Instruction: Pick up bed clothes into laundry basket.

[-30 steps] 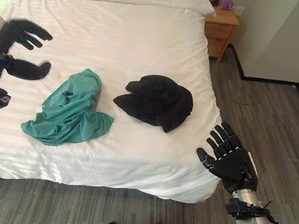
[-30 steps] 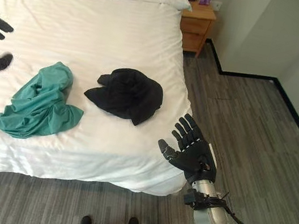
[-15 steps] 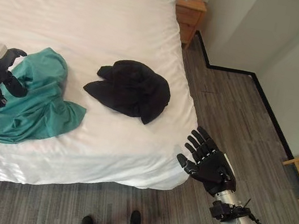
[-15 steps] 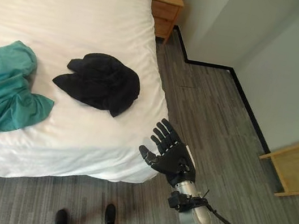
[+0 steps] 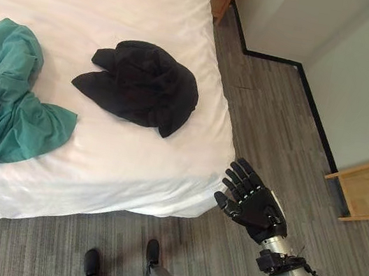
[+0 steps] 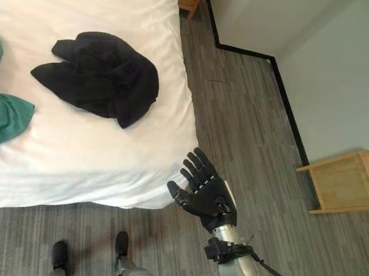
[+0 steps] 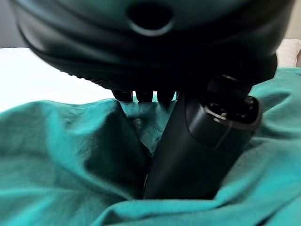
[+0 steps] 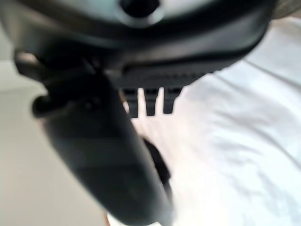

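A white bed (image 5: pixel 143 3) was seen from above and serves as the landmark. At its left edge, the left hand (image 7: pixel 197 141) was pressed into a crumpled teal garment (image 5: pixel 14 99). In the left wrist view, the thumb was buried in a fold and the fingertips (image 7: pixel 143 96) were set on the cloth. Whether the cloth was truly pinched could not be told.

Near the bed's middle, a black garment (image 5: pixel 140 84) lay bunched and untouched.

Past the bed's right corner, over the grey floor (image 5: pixel 279 125), the right hand (image 6: pixel 205 194) was held with fingers spread, holding nothing.

If the hand were lifted with only one fold caught, the teal garment could slip free and be left on the bed.
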{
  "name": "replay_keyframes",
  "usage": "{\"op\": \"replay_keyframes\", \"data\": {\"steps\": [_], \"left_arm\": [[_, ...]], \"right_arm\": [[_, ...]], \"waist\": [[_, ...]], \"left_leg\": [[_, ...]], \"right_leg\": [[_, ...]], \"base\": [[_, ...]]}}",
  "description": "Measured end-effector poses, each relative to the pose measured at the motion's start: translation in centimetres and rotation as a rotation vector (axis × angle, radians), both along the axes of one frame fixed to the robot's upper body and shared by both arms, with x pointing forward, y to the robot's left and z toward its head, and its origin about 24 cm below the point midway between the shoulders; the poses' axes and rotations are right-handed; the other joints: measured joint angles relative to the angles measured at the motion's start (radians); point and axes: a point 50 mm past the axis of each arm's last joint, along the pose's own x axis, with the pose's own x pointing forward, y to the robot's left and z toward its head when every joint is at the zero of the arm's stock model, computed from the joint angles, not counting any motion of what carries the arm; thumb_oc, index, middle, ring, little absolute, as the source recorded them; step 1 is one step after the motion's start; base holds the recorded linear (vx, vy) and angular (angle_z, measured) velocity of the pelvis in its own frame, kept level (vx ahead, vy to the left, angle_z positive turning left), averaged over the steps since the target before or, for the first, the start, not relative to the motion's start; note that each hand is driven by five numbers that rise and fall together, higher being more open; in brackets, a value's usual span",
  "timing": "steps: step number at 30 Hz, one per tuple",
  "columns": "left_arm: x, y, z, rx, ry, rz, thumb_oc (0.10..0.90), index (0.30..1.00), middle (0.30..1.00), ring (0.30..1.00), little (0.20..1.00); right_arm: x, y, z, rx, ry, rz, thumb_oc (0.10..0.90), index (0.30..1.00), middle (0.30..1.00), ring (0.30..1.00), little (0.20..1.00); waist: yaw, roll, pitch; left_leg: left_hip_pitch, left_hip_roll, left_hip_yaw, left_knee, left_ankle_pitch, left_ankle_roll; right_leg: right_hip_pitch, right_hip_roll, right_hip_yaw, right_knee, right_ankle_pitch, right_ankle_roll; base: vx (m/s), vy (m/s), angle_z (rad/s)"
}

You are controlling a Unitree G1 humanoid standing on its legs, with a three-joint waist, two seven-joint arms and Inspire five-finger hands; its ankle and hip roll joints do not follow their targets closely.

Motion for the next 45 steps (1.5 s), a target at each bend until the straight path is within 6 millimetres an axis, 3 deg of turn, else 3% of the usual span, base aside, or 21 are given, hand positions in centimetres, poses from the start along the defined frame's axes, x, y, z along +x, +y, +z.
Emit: {"op": "replay_keyframes", "data": {"steps": [8, 13, 18, 21, 25, 27, 30, 32, 35, 37, 41, 43, 45], "left_arm": [[1.5, -1.7, 1.5, -0.008, -0.085, -0.089, 0.400, 0.300, 0.300, 0.300, 0.300], [3.7, -7.0, 6.1, 0.023, -0.295, -0.374, 0.400, 0.300, 0.300, 0.300, 0.300], [3.1, -11.5, 10.5, 0.071, -0.515, -0.615, 0.400, 0.300, 0.300, 0.300, 0.300], [1.6, -14.4, 13.2, 0.072, -0.660, -0.781, 0.400, 0.300, 0.300, 0.300, 0.300], [-0.2, -16.2, 14.4, -0.042, -0.800, -0.941, 0.400, 0.300, 0.300, 0.300, 0.300], [-0.8, -16.1, 14.4, -0.082, -0.832, -0.963, 0.400, 0.300, 0.300, 0.300, 0.300], [-2.7, -15.0, 12.0, -0.212, -0.857, -0.966, 0.400, 0.300, 0.300, 0.300, 0.300], [-4.3, -13.7, 9.2, -0.315, -0.873, -0.924, 0.400, 0.300, 0.300, 0.300, 0.300], [-6.2, -11.1, 3.2, -0.572, -0.904, -0.747, 0.400, 0.300, 0.300, 0.300, 0.300], [-7.3, -9.4, -1.6, -0.730, -0.852, -0.573, 0.400, 0.300, 0.300, 0.300, 0.300], [-10.2, -9.3, -10.2, -1.019, -0.768, -0.289, 0.400, 0.300, 0.300, 0.300, 0.300], [-11.0, -9.5, -12.6, -1.116, -0.765, -0.206, 0.400, 0.300, 0.300, 0.300, 0.300], [-11.5, -10.4, -15.0, -1.240, -0.769, -0.121, 0.400, 0.300, 0.300, 0.300, 0.300]], "right_arm": [[0.1, -0.1, 0.2, -0.011, -0.005, 0.007, 0.800, 0.900, 0.900, 0.900, 0.900], [0.7, -0.3, 0.4, -0.012, -0.016, -0.002, 0.800, 0.900, 0.900, 0.900, 0.900], [1.4, -1.2, 1.4, -0.018, -0.066, -0.052, 0.800, 0.900, 0.900, 0.900, 0.900], [1.9, -2.5, 2.3, -0.064, -0.107, -0.108, 0.800, 0.900, 0.900, 0.900, 0.900], [2.6, -5.0, 4.3, -0.157, -0.161, -0.202, 0.800, 0.900, 0.900, 0.900, 0.900], [3.2, -6.4, 5.6, -0.274, -0.176, -0.214, 0.800, 0.900, 0.900, 0.900, 0.900], [3.5, -9.8, 8.0, -0.454, -0.187, -0.308, 0.800, 0.900, 0.900, 0.900, 0.900], [3.2, -12.0, 9.7, -0.566, -0.193, -0.383, 0.800, 0.900, 0.900, 0.900, 0.900], [3.6, -14.1, 12.9, -0.762, -0.219, -0.431, 0.800, 0.900, 0.900, 0.900, 0.900], [4.8, -14.8, 14.6, -0.804, -0.248, -0.468, 0.800, 0.900, 0.900, 0.900, 0.900], [6.4, -14.9, 17.7, -1.113, -0.280, -0.449, 0.800, 0.900, 0.900, 0.900, 0.900], [7.2, -14.7, 18.5, -1.167, -0.291, -0.453, 0.800, 0.900, 0.900, 0.900, 0.900], [7.4, -15.1, 19.2, -1.254, -0.290, -0.479, 0.800, 0.900, 0.900, 0.900, 0.900]], "waist": [[0.021, 0.008, 0.006], [0.050, 0.014, 0.012], [0.081, 0.054, 0.039], [0.084, 0.081, 0.045], [0.083, 0.127, 0.027], [0.080, 0.148, 0.014], [0.076, 0.185, -0.008], [0.078, 0.204, -0.021], [0.082, 0.218, -0.032], [0.096, 0.208, -0.039], [0.132, 0.206, -0.041], [0.137, 0.204, -0.036], [0.122, 0.199, -0.020]], "left_leg": [[0.002, 0.002, -0.011, 0.000, 0.003, -0.004], [-0.001, 0.002, -0.045, 0.000, 0.005, -0.006], [0.020, -0.002, -0.070, 0.000, 0.004, -0.005], [0.039, -0.011, -0.089, 0.000, 0.003, -0.003], [0.059, -0.019, -0.095, 0.000, -0.003, 0.005], [0.062, -0.029, -0.095, 0.000, -0.005, 0.008], [0.075, -0.033, -0.088, -0.001, -0.013, 0.018], [0.085, -0.034, -0.082, 0.000, -0.017, 0.020], [0.107, -0.035, -0.069, 0.000, -0.025, 0.021], [0.126, -0.035, -0.053, 0.001, -0.030, 0.023], [0.142, -0.035, -0.043, 0.004, -0.039, 0.034], [0.141, -0.043, -0.052, 0.019, -0.050, 0.054], [0.145, -0.073, -0.107, 0.043, -0.063, 0.067]], "right_leg": [[0.008, -0.001, -0.011, 0.000, -0.002, 0.001], [0.020, -0.004, -0.046, 0.000, -0.007, -0.002], [0.056, -0.009, -0.065, 0.000, -0.016, 0.004], [0.084, -0.018, -0.084, 0.000, -0.029, 0.001], [0.107, -0.031, -0.084, 0.000, -0.037, -0.003], [0.111, -0.036, -0.083, 0.000, -0.037, -0.003], [0.120, -0.041, -0.080, 0.000, -0.041, 0.003], [0.126, -0.043, -0.075, 0.000, -0.043, 0.006], [0.141, -0.043, -0.055, 0.000, -0.047, 0.010], [0.150, -0.039, -0.045, 0.002, -0.049, 0.013], [0.106, -0.047, -0.032, 0.109, -0.106, 0.031], [0.065, -0.063, -0.052, 0.219, -0.140, 0.064], [0.016, -0.107, -0.056, 0.392, -0.213, 0.091]], "base": [[0.01, 0.010, 0.03], [0.05, 0.038, 0.19], [0.05, 0.051, 0.16], [0.06, 0.036, 0.18], [0.04, 0.028, 0.08], [-0.02, 0.014, -0.01], [0.03, 0.014, -0.06], [0.01, 0.015, -0.12], [0.04, 0.017, -0.14], [-0.03, 0.045, -0.27], [-0.08, 0.055, -0.11], [0.06, -0.020, 0.20], [0.18, -0.124, 0.69]]}}
